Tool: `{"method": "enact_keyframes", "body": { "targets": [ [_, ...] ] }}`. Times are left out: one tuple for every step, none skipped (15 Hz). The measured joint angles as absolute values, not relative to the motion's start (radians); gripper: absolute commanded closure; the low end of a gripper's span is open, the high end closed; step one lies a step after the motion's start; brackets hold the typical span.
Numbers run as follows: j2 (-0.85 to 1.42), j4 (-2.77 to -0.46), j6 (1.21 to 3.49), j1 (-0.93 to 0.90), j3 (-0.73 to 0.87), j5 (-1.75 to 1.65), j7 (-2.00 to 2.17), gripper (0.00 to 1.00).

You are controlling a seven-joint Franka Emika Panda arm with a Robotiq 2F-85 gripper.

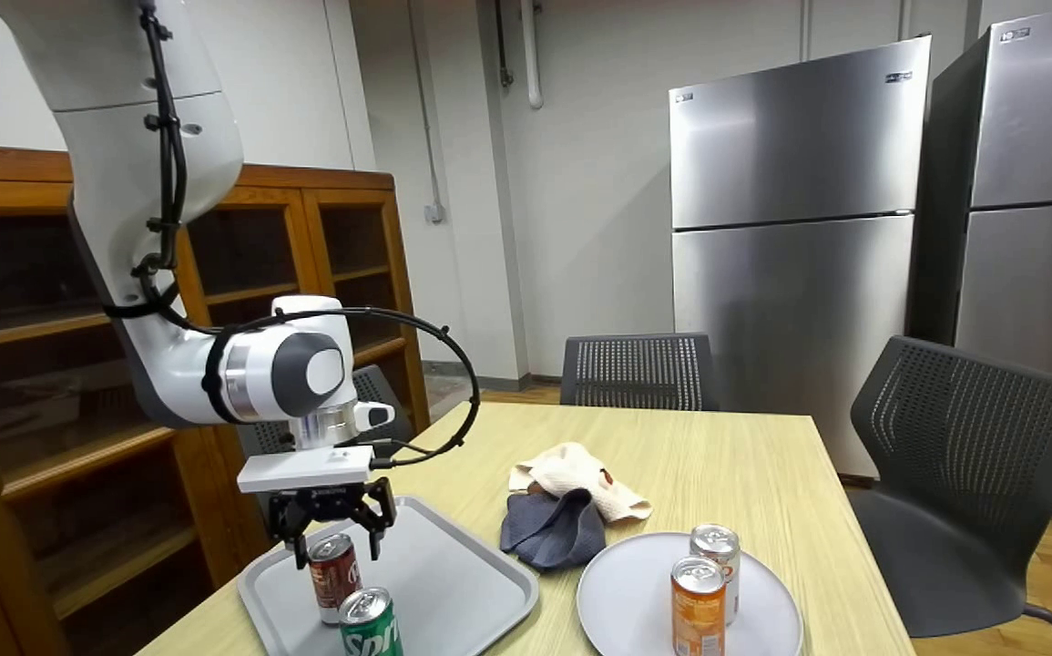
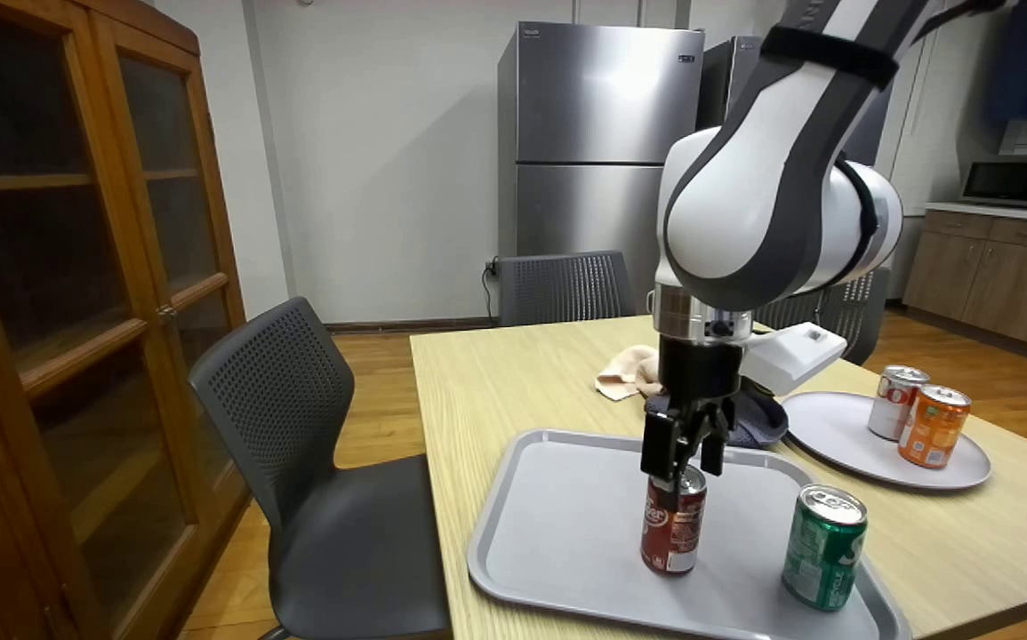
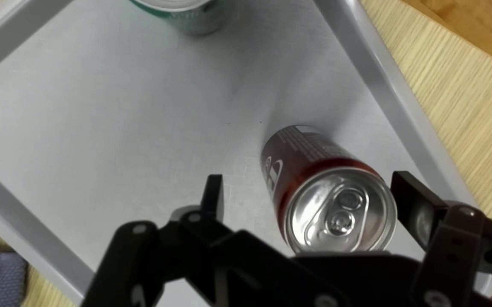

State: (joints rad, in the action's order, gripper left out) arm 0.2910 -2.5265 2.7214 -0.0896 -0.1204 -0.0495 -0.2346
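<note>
My gripper point(image 1: 338, 550) is open, pointing down at the top of a dark red soda can point(image 1: 335, 583). The can stands upright on a grey tray point(image 1: 453, 583). In the wrist view the can point(image 3: 314, 179) lies between the fingers of the gripper point(image 3: 313, 200). Its rim is close to the right finger, and a wide gap shows on the left; I cannot tell whether the right finger touches it. A green Sprite can point(image 1: 371, 624) stands on the same tray, also in an exterior view point(image 2: 824, 549); the wrist view cuts it off at the top edge point(image 3: 194, 19).
A round grey plate point(image 1: 607, 601) holds an orange can point(image 1: 698, 610) and a silver-white can point(image 1: 728, 556). A dark cloth point(image 1: 553, 533) and a cream cloth point(image 1: 580, 474) lie between plate and tray. Chairs point(image 2: 291, 427) surround the wooden table point(image 2: 513, 373).
</note>
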Motion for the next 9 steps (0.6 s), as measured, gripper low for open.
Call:
{"method": "enact_keyframes", "body": {
  "targets": [
    [0.293,-2.526,2.724,-0.091,-0.121,-0.053,-0.235,0.0],
    [0.294,-2.526,2.725,-0.092,-0.121,-0.055,-0.235,0.0],
    [0.295,-2.526,2.725,-0.094,-0.122,-0.058,-0.235,0.0],
    [0.295,-2.526,2.726,-0.095,-0.122,-0.063,-0.235,0.25],
    [0.296,-2.526,2.727,-0.097,-0.122,-0.069,-0.235,0.28],
    [0.296,-2.526,2.729,-0.098,-0.122,-0.072,-0.235,0.34],
    [0.296,-2.526,2.732,-0.099,-0.122,-0.074,-0.235,0.44],
    [0.296,-2.526,2.733,-0.099,-0.122,-0.075,-0.235,0.51],
    [0.296,-2.526,2.735,-0.1,-0.123,-0.077,-0.235,0.6]
  ]
}}
